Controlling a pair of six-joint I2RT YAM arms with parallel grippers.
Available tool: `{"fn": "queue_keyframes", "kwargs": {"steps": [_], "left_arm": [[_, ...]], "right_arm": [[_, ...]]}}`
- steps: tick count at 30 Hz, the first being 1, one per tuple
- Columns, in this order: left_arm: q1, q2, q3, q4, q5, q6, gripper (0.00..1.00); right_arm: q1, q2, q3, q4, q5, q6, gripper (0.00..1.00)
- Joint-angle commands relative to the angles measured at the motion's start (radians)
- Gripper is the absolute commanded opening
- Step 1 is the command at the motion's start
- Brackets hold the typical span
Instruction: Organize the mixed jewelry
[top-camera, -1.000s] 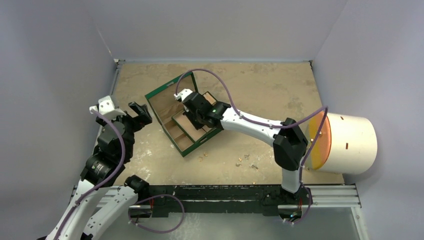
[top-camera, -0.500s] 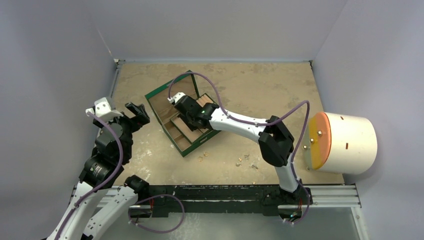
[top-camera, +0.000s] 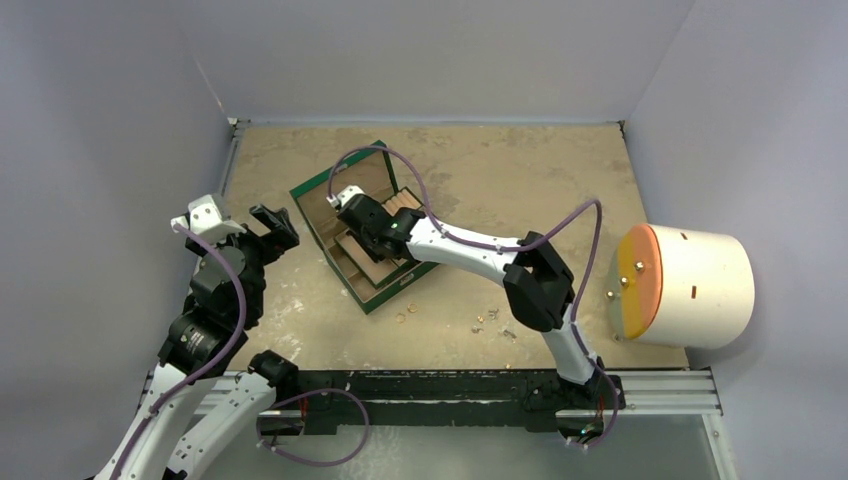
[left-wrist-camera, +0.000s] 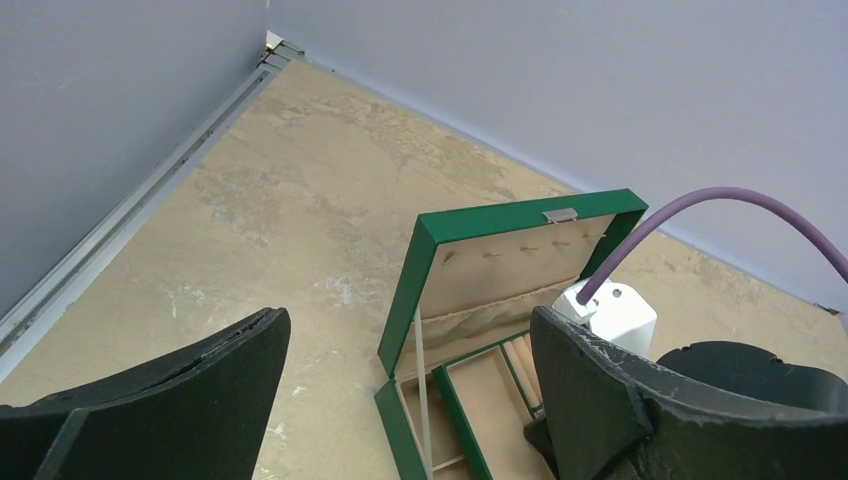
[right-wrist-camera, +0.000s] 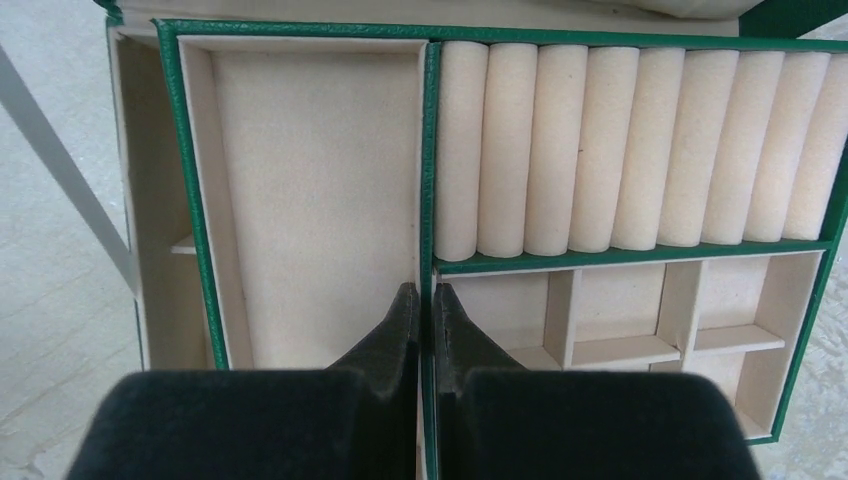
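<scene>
Green outside and tan-lined within, the box (top-camera: 345, 195) stands open near the middle of the table (top-camera: 540, 180), its lid tipped back. The right fingers (right-wrist-camera: 415, 305) are closed on the green divider between the big plain compartment (right-wrist-camera: 310, 190) and the small cells (right-wrist-camera: 620, 315). A row of ring rolls (right-wrist-camera: 620, 150) lies just beyond. The left fingers (top-camera: 278, 228) are spread wide and empty, off to the left of the box. The mixed jewelry (top-camera: 492, 315) lies scattered on the bare table, on the side of the box nearer the arm bases: a couple of pieces near its corner, a few further right. A white drum with an orange face (top-camera: 690, 285) stands at the right edge.
</scene>
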Motion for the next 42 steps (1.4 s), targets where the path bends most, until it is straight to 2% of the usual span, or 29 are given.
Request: {"fn": "queue_keyframes", "kwargs": {"steps": [1,42], "left_arm": [[0.007,-0.01,-0.005,0.036,0.0,-0.007,0.9],[0.009,-0.023,-0.006,0.038,0.015,-0.009,0.9]], "right_arm": [[0.012,-0.003,0.068,0.006,0.036,0.028,0.0],[0.088,0.085,0.116,-0.04,0.039,0.172,0.0]]}}
